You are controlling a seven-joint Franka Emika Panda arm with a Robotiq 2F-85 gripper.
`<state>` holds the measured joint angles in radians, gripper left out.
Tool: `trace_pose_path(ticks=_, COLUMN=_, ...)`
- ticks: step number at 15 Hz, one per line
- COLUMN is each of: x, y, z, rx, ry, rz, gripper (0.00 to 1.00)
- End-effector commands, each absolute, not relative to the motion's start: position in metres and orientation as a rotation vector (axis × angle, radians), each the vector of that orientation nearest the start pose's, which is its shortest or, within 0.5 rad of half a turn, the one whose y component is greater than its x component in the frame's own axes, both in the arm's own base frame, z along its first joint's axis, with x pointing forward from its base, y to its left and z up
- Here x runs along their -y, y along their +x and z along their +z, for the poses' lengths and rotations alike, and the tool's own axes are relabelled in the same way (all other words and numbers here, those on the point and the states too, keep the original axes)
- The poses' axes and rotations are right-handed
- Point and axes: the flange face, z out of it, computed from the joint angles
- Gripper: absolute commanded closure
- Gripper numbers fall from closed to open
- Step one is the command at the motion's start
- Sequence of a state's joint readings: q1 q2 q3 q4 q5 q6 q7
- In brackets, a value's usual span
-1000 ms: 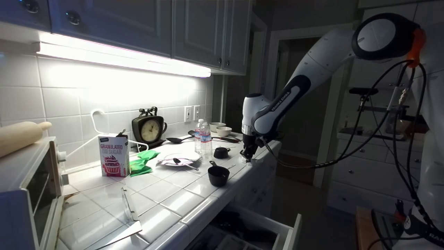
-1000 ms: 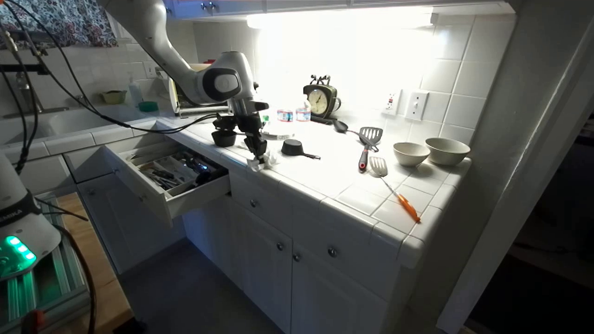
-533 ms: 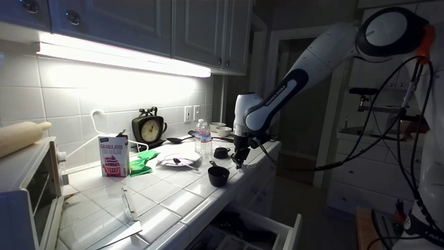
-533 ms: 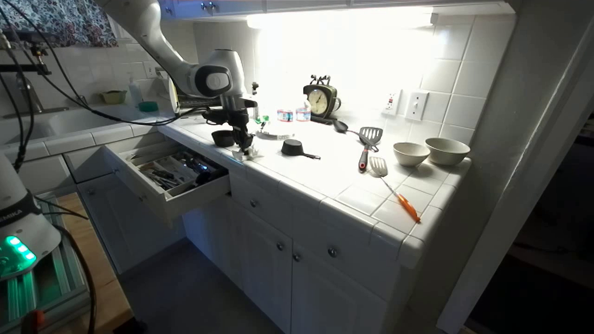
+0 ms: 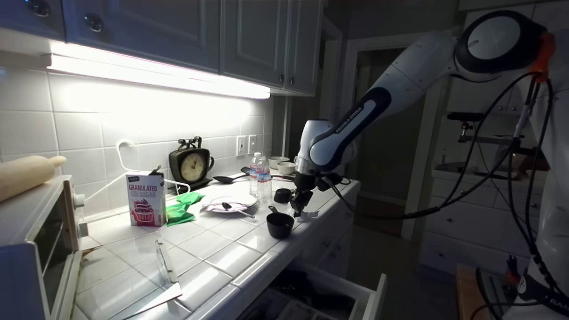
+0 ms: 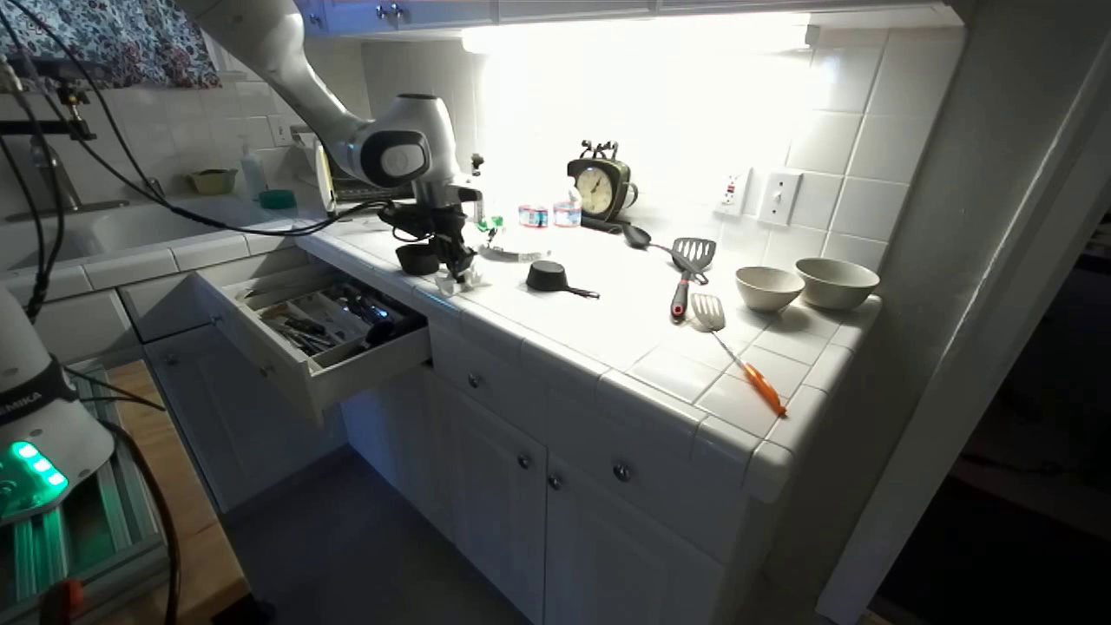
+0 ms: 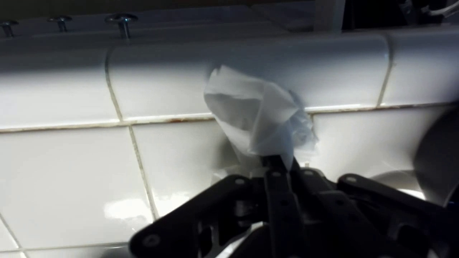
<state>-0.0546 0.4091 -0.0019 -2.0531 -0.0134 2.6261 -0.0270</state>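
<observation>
the gripper [image 7: 284, 165] pinches a crumpled white wad [image 7: 251, 118], apparently tissue, with the tiled counter [image 7: 68, 175] beneath it and loose folds fanning out beyond the grip; likely light, limp and easily torn, it is best held by its thickest bunch. the wrist view picks out the creases, while only an exterior view shows the orange-handled spatula [image 6: 764, 388], well apart from the gripper.

Insp.: Wrist view?
Asst.: Crumpled white sheet [image 7: 251, 114] slightly blurred, material unclear; jaws' tips partly hidden behind it. Dk. round item [image 7: 435, 154] cut by RH edge, ID unconf.
Insp.: Ext. views?
Asst.: In an ext. view, rolling pin [image 5: 26, 175] & toaster oven [image 5: 26, 266] cut by LH edge, drawer [image 5: 377, 295] by btm. edge. In an ext. view, drawer contents [image 6: 325, 325] too small to ID, bottles [image 6: 568, 213] mostly lost in glare.
</observation>
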Motion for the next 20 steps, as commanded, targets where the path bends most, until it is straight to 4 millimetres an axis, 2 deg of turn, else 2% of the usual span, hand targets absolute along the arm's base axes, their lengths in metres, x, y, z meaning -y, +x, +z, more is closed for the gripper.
trace_pose_path(ticks=1, x=0.044, y=0.615, z=0.231, rx=-0.041, ry=-3.132, rz=-0.327, gripper=0.99)
trace_pose_path(ticks=6, x=0.066, y=0.622, z=0.233, rx=-0.148, ry=-3.161, rz=-0.454, gripper=0.99)
trace_pose_path(ticks=10, x=0.091, y=0.615, z=0.242, rx=-0.212, ry=-3.243, rz=-0.397, gripper=0.99)
trace_pose_path(ticks=13, x=0.1, y=0.606, z=0.25, rx=-0.161, ry=-3.297, rz=-0.33, gripper=0.99)
trace_pose_path(ticks=17, x=0.085, y=0.595, z=0.257, rx=-0.074, ry=-3.297, rz=-0.203, gripper=0.99)
trace_pose_path(ticks=20, x=0.059, y=0.589, z=0.259, rx=0.002, ry=-3.263, rz=-0.098, gripper=0.99)
